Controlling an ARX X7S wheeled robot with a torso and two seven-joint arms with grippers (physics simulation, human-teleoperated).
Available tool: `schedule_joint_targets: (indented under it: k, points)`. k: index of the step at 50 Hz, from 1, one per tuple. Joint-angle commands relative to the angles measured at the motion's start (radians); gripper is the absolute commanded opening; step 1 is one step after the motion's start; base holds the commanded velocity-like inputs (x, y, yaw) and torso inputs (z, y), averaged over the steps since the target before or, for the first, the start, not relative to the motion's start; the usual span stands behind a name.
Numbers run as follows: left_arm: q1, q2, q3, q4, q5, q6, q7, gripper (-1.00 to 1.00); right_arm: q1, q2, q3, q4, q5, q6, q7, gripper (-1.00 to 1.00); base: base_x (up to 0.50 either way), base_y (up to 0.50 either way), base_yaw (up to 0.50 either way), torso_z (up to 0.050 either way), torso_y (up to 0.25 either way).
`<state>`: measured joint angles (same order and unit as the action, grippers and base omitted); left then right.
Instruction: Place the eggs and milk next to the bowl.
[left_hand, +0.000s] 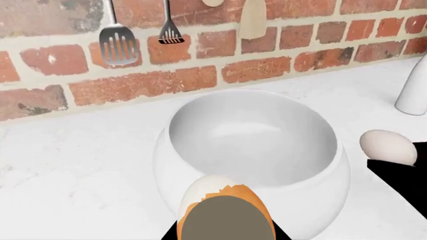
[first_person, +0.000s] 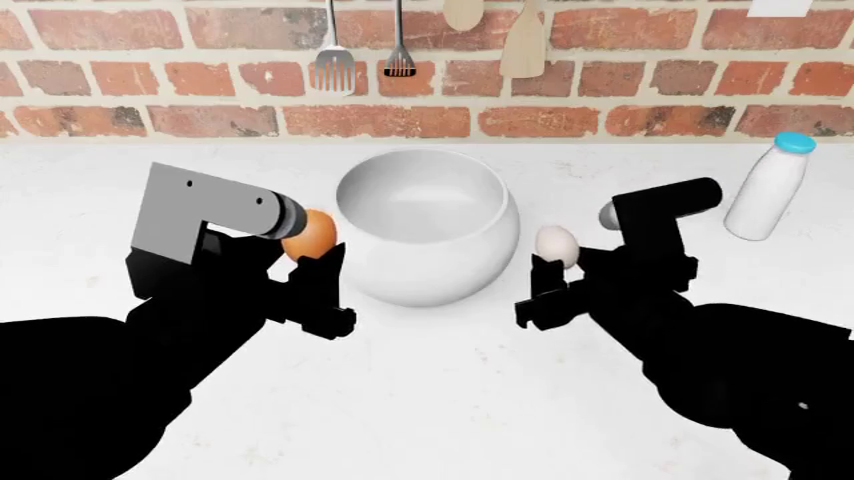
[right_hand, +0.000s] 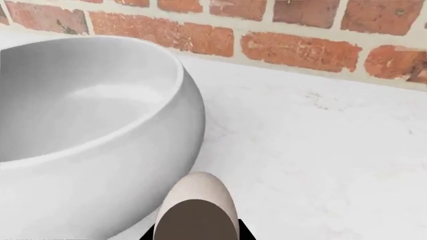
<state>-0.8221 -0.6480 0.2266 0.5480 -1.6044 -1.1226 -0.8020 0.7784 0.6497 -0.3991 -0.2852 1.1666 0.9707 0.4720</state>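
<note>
The large white bowl (first_person: 424, 225) stands mid-counter, empty inside. My left gripper (first_person: 315, 258) is shut on the orange-brown egg (first_person: 310, 234), held close to the bowl's left side; the left wrist view has this egg (left_hand: 223, 197) right before the bowl (left_hand: 253, 145). My right gripper (first_person: 553, 268) is shut on the pale egg (first_person: 557, 245) just off the bowl's right side. That egg (right_hand: 198, 195) sits near the bowl's wall (right_hand: 100, 130) in the right wrist view. The milk (first_person: 770, 186), a white bottle with a blue cap, stands upright at the far right.
A brick wall (first_person: 200, 120) runs behind the counter, with a slotted spatula (first_person: 332, 62), a small turner (first_person: 399, 60) and wooden utensils (first_person: 523, 45) hanging above the bowl. White counter surface (first_person: 441, 400) spreads in front between my two arms.
</note>
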Motion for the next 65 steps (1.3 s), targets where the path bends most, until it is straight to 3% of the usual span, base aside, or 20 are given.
schedule_joint_targets:
  k: [1,5,6,28,47,65]
  points:
    - [0.001,-0.003,0.003,-0.002,-0.006,0.010,-0.004,-1.00,-0.002,-0.011,-0.017,0.037,-0.027,-0.005,-0.028,-1.00,0.00,0.00,0.00,0.000,0.000]
    - [0.000,-0.003,0.005,-0.003,-0.006,0.011,-0.004,-1.00,-0.004,-0.011,-0.015,0.037,-0.022,-0.003,-0.021,-1.00,0.00,0.00,0.00,0.000,0.000]
    - [0.000,-0.003,0.006,-0.003,-0.006,0.012,-0.005,-1.00,-0.004,-0.011,-0.014,0.037,-0.021,-0.003,-0.020,1.00,0.00,0.00,0.00,0.000,0.000]
    - [-0.006,-0.006,0.013,-0.006,-0.015,0.021,-0.010,-1.00,-0.028,0.019,0.038,-0.067,0.054,0.011,0.067,1.00,0.00,0.00,0.00,0.000,0.000]
    - [-0.013,-0.012,0.020,-0.009,-0.033,0.027,-0.052,-1.00,-0.045,0.131,0.132,-0.343,0.299,0.095,0.338,1.00,0.00,0.00,0.00,0.000,0.000]
    - [-0.019,-0.022,0.031,-0.031,-0.029,0.030,-0.094,-1.00,-0.093,0.286,0.237,-0.549,0.534,0.050,0.613,1.00,0.00,0.00,0.00,0.000,0.000]
